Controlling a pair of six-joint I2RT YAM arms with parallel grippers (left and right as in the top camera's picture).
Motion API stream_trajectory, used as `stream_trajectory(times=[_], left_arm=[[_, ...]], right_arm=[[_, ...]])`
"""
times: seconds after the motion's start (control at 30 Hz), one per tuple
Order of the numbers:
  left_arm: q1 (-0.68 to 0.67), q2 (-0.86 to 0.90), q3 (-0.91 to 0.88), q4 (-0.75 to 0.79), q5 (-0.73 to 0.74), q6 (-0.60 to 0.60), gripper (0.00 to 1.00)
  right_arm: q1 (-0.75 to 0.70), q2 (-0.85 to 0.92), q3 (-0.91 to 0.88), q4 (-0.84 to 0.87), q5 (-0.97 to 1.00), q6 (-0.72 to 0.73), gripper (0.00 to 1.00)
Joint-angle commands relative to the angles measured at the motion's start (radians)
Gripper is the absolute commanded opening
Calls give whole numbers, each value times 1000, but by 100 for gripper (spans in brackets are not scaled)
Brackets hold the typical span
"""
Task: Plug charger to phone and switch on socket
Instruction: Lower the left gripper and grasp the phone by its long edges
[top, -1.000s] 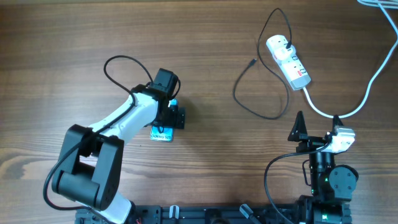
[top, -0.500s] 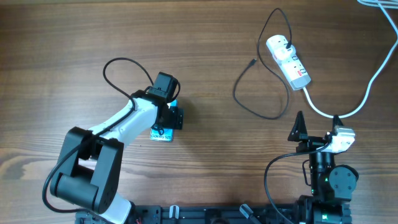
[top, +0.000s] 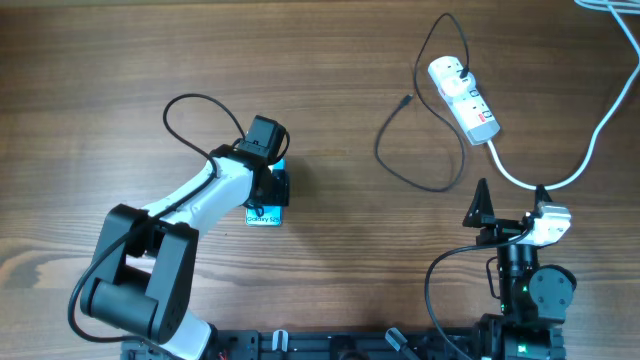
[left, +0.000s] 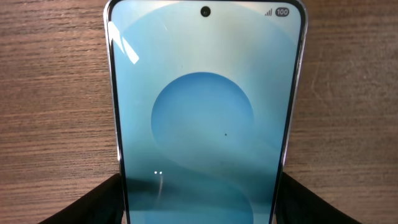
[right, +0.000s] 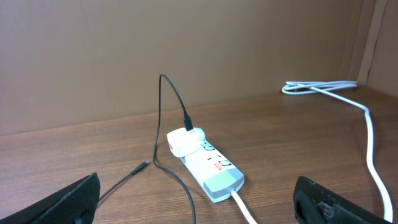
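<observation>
On your wood-grain surface (top: 330, 80), well left of the socket (top: 463, 98), your left gripper (top: 268, 188) clamps the phone (left: 205, 112), mostly hiding it overhead, while your right gripper (top: 510, 205) gapes wide.

Overhead looks straight down; left wrist sits close above the phone (left: 199, 112), right wrist low, facing the socket (right: 208, 165).

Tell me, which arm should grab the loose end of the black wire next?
Right. The right gripper is open, free and on the same side as the charger. The left gripper holds the phone.
</observation>
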Motion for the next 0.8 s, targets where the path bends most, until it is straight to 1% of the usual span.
stream_trajectory(times=[0.0, 0.1, 0.17, 0.23, 0.33, 0.43, 0.77], left_arm=[[-2, 27, -37, 2, 15, -157, 68], [-2, 27, -37, 12, 15, -270, 69], [-2, 27, -37, 22, 15, -290, 71], [-2, 27, -37, 26, 15, -290, 80], [-2, 27, -37, 26, 14, -283, 85], [-2, 27, -37, 26, 14, -283, 100], [-2, 27, -37, 41, -31, -282, 100]], right_arm=[[-5, -13, -2, 2, 9, 2, 100], [-5, -13, -2, 2, 9, 2, 100], [-5, -13, -2, 2, 9, 2, 100], [-5, -13, -2, 2, 9, 2, 100], [-5, -13, -2, 2, 9, 2, 100], [-5, -13, -2, 2, 9, 3, 100], [-5, -13, -2, 2, 9, 2, 100]])
